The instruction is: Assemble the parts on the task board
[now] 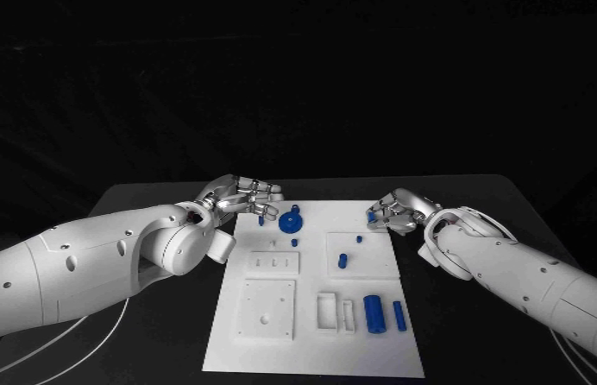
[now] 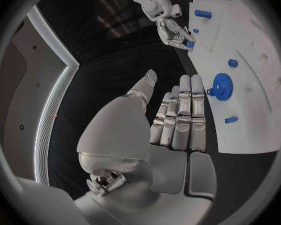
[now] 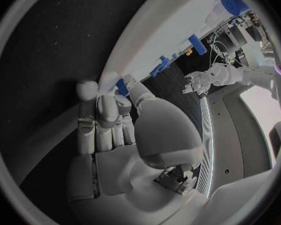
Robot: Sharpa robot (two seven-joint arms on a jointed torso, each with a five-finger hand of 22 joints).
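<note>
The white task board [image 1: 317, 350] lies mid-table. My left hand [image 1: 242, 197] hovers at its far left corner, fingers stretched out straight with the thumb apart and nothing in them [image 2: 178, 115]. Beside it on the board are a blue gear [image 1: 290, 222] [image 2: 223, 86] and a small blue peg [image 1: 261, 221]. My right hand [image 1: 399, 211] sits at the far right edge and pinches a small blue part [image 1: 371, 217] [image 3: 122, 86] between thumb and fingers. The left wrist view also shows this hand [image 2: 175, 32] with the blue part [image 2: 189, 44] at its fingertips.
More blue pegs [image 1: 360, 239] [image 1: 342, 261] stand mid-board. A thick blue cylinder [image 1: 373, 313] and a slimmer one [image 1: 399, 316] lie near the front right. White raised blocks [image 1: 269, 309] sit at the front left. Black table surrounds the board.
</note>
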